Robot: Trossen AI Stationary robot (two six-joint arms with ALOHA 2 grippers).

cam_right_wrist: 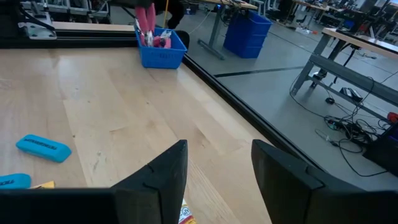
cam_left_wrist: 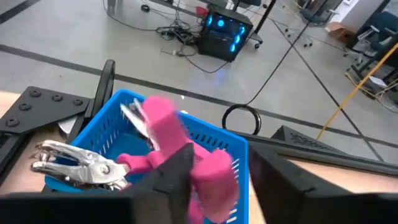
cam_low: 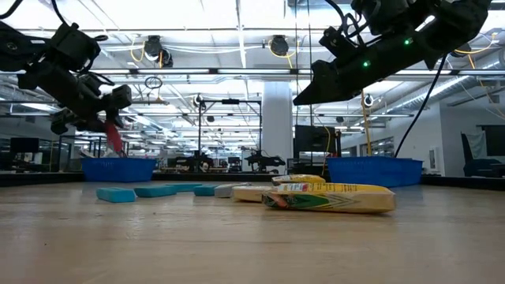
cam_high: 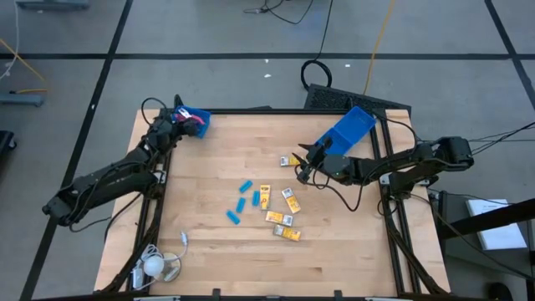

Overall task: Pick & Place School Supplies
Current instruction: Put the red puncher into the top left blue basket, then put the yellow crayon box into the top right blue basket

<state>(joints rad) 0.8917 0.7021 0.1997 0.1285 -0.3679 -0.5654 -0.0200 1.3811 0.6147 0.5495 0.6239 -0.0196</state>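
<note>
My left gripper point(cam_high: 185, 119) hovers over the small blue bin point(cam_high: 198, 123) at the table's far left corner, opening to release a pink-handled scissor-like tool point(cam_left_wrist: 163, 124). A second pink-handled tool point(cam_left_wrist: 81, 167) with metal blades lies in that bin point(cam_left_wrist: 214, 140). My right gripper point(cam_high: 303, 165) is open above the table's middle right, close to one yellow packet point(cam_high: 288, 160); that packet's tip point(cam_right_wrist: 185, 214) shows between its fingers. Several light-blue oblong pieces point(cam_high: 242, 201) and yellow-orange packets point(cam_high: 284, 213) lie flat on the wood. My left gripper is letting go of the pink-handled tool, its pink handle point(cam_left_wrist: 211, 180) still between the two fingers, coming from above. The tool is lifted clear and hangs below the fingers point(cam_low: 114, 138) over the bin, its metal end point(cam_left_wrist: 134, 115) pointing away from the gripper.
A larger blue bin point(cam_high: 347, 130) sits tilted at the table's far right, just behind my right arm. A white round object with a cord point(cam_high: 155, 266) lies at the near left corner. Bare wood shows between the left bin and the scattered pieces.
</note>
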